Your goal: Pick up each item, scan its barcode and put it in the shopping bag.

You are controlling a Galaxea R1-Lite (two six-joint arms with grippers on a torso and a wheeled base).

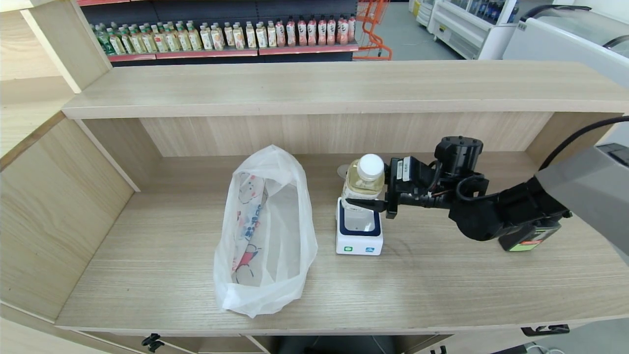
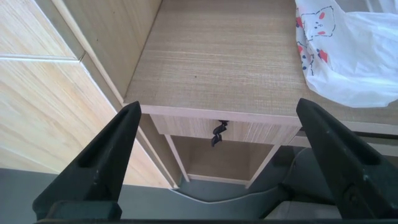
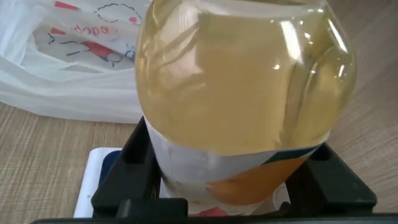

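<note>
Wooden walls point(image 1: 344, 132) are set around the surface point(image 1: 432, 290) on three sides. Nearest, by its front edge, the left claw point(image 2: 219, 106) is held wide open, and nothing is held in it. A bit farther in, the thin white shopping bag point(image 1: 268, 236) is laid with its mouth open. Just beside it, on the robot's right, the small white scanner point(image 1: 359, 236) is set. The bottle point(image 1: 364, 179) of yellow drink is held upright over the scanner's far end, and the right claw point(image 1: 362, 200) is closed around its label. The bottle is round and smooth, so it could be let slip. The barcode could be missed if it is turned away. The soft bag could be pushed shut by the bottle.
</note>
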